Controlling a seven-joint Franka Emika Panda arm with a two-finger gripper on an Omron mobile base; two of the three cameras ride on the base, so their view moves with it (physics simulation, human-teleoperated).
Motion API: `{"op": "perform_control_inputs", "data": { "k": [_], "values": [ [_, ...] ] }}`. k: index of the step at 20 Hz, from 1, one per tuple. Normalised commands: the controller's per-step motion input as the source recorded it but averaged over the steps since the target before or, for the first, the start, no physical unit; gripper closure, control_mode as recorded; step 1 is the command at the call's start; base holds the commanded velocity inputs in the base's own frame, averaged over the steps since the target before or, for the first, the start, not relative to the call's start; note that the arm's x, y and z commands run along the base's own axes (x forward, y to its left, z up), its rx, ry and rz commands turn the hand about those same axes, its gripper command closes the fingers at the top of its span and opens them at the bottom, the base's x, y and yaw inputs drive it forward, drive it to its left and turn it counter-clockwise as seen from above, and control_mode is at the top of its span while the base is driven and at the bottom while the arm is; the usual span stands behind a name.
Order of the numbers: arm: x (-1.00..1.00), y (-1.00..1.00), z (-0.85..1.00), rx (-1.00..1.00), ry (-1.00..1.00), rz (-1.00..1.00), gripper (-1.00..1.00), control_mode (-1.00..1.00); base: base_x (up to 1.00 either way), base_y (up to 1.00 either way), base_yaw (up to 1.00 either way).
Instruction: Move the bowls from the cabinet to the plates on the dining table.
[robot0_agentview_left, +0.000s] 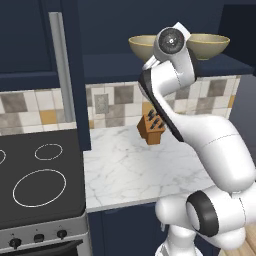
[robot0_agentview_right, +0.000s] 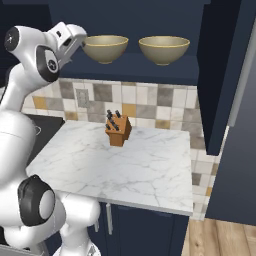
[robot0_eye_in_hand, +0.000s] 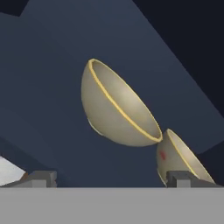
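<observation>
While seemingly upright, two beige bowls (robot0_agentview_right: 105, 48) (robot0_agentview_right: 164, 49), yellow-rimmed, cabinet shelf (robot0_agentview_right: 150, 67).

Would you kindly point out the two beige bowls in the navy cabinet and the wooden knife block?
Left beige bowl (robot0_agentview_right: 105, 48), right base view, outer wall.
Right beige bowl (robot0_agentview_right: 164, 50), right base view, outer wall.
Wooden knife block (robot0_agentview_right: 119, 131), right base view, front face.

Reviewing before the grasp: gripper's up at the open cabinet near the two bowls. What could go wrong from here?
1. The two bowls sit close together; closing on the left bowl could nudge the right bowl.
2. Both stand on the cabinet shelf, above the counter; a push could tip one off, possibly onto the knife block.
3. The open gripper views the bowls tilted, so it may meet the rim askew and slip.
</observation>
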Motion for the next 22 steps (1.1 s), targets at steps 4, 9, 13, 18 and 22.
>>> {"op": "perform_control_inputs", "data": {
  "k": [4,9,13,18,22],
  "values": [
    [0.37,0.02,0.0,-0.04,0.0,0.0,-1.0,-1.0,0.0,0.0,0.0],
    [0.34,0.03,0.0,0.0,0.0,0.0,-1.0,-1.0,0.0,0.0,0.0],
    [0.3,0.01,0.0,0.0,0.01,0.0,-1.0,-1.0,0.0,0.0,0.0],
    [0.29,0.01,0.0,0.0,0.02,0.0,-1.0,-1.0,0.0,0.0,0.0],
    [0.27,0.0,0.0,0.0,0.0,0.0,-1.0,-1.0,0.0,0.0,0.0]
  ]
}}
